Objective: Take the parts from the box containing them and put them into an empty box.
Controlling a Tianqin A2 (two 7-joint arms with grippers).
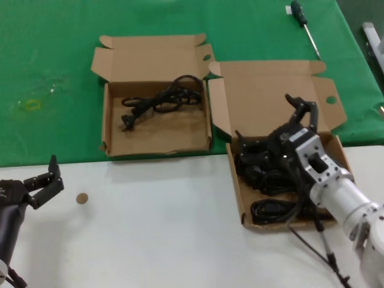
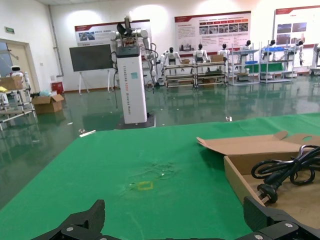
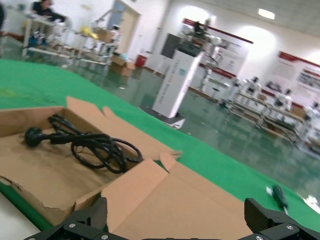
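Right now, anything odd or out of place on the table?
A green-handled screwdriver lies loose on the green mat beyond the boxes, and a small brown disc sits alone on the white tabletop near the left gripper.

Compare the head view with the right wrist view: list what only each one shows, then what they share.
Only the head view shows the black power cables piled in the larger brown cardboard box, the right gripper open above that pile, the left gripper open over the white table, and a small brown disc.

Only the right wrist view shows the hall behind: a white pillar-shaped machine and shelving.

Both show the smaller brown cardboard box holding one black cable bundle, the green cloth and the green-handled screwdriver.
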